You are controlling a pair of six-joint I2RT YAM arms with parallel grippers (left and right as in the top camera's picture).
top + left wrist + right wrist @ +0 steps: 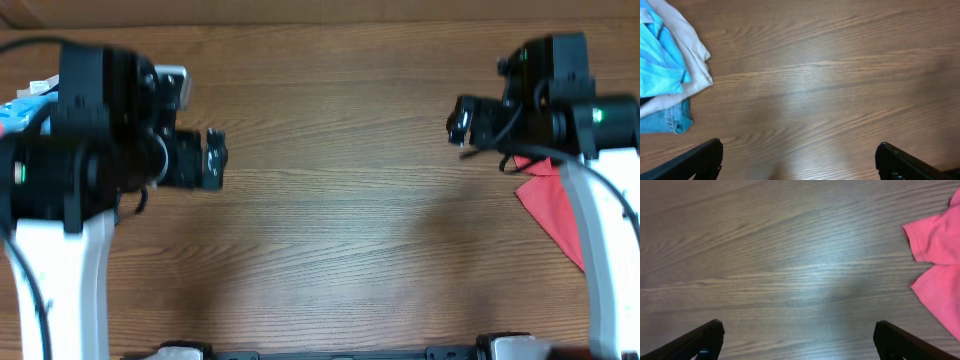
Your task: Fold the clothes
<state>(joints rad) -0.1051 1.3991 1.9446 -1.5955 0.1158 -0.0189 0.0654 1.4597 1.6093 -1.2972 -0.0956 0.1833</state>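
A: Table [330,240]: brown wood grain, matte. Left arm [60,170] and right arm [605,210] are raised over it, black wrists turned inward to face each other.

B: Clothes?

A: Red T-shirt [940,265]: smooth knit, lying on the table at the right under the right arm. Light blue T-shirt [660,65]: folded on a stack at far left with beige cloth [695,55] and denim [665,122]. Print unreadable.

B: Left gripper [799,150]?

A: Spread wide, holding nothing. Right gripper [797,326] the same.
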